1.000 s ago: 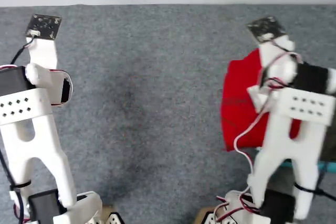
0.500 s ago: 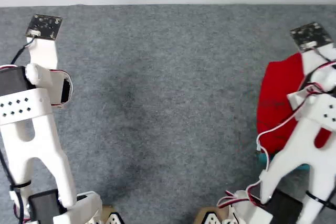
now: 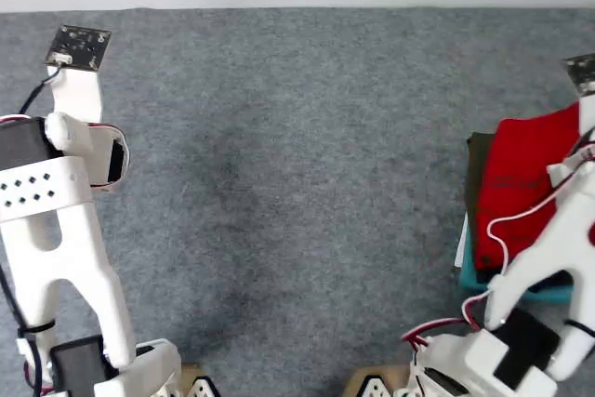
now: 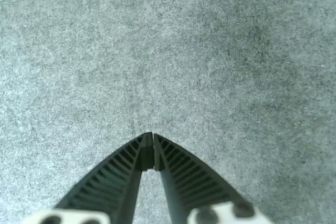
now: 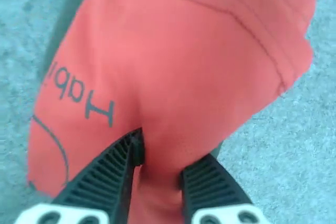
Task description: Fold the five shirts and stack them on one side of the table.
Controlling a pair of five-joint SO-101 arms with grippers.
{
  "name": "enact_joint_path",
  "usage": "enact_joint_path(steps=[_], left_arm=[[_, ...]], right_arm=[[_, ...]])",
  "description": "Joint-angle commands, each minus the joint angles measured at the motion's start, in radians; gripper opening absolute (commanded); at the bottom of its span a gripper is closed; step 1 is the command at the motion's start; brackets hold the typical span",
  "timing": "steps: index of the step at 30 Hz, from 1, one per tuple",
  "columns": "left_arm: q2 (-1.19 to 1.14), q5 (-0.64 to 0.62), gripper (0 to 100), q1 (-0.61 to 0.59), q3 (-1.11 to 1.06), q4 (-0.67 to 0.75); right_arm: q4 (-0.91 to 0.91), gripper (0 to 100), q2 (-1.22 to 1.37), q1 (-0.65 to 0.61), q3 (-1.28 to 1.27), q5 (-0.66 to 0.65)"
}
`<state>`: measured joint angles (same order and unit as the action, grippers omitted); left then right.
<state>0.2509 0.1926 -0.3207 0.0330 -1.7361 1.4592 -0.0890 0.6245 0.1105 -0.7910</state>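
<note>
A folded red shirt (image 3: pixel 519 183) with dark print lies on top of a stack at the table's right edge. Below it show a dark olive shirt (image 3: pixel 478 151) and a teal one (image 3: pixel 470 278). In the right wrist view my right gripper (image 5: pixel 160 169) is shut on the red shirt (image 5: pixel 173 66), with cloth pinched between its black fingers (image 5: pixel 118 163). The right arm (image 3: pixel 548 258) stands over the stack. My left gripper (image 4: pixel 152 139) is shut with nothing in it, above bare grey carpet (image 4: pixel 168 51). The left arm (image 3: pixel 56 183) stands at the table's left side.
Grey carpet (image 3: pixel 297 165) covers the whole table between the two arms. A pale wall runs along the far edge. The arm bases (image 3: pixel 121 369) sit at the near edge.
The right arm has swung to the right with the red shirt, bringing it from mid-right of the table over the stack at the right edge. The left arm has kept still.
</note>
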Motion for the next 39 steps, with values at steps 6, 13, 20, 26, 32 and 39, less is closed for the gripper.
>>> enact_joint_path(steps=[6,13,20,26,32,39], left_arm=[[0.037,0.009,0,-0.006,0.004,-0.017],[0.032,0.009,0,-0.003,0.004,-0.017],[0.031,0.011,0,-0.003,0.004,-0.017],[0.031,0.041,0,-0.003,0.002,-0.017],[0.031,0.044,0,-0.008,0.002,-0.017],[0.031,0.044,0,-0.008,0.002,-0.017]], right_arm=[[-0.019,30.3,-0.079,0.047,0.031,0.084],[0.002,11.0,-0.189,-0.019,0.034,0.083],[-0.062,0.9,-0.073,-0.074,0.006,0.089],[-0.208,0.9,0.137,-0.171,0.003,0.184],[-0.308,0.9,0.354,-0.274,0.008,0.242],[-0.268,0.9,0.306,-0.315,0.018,0.238]])
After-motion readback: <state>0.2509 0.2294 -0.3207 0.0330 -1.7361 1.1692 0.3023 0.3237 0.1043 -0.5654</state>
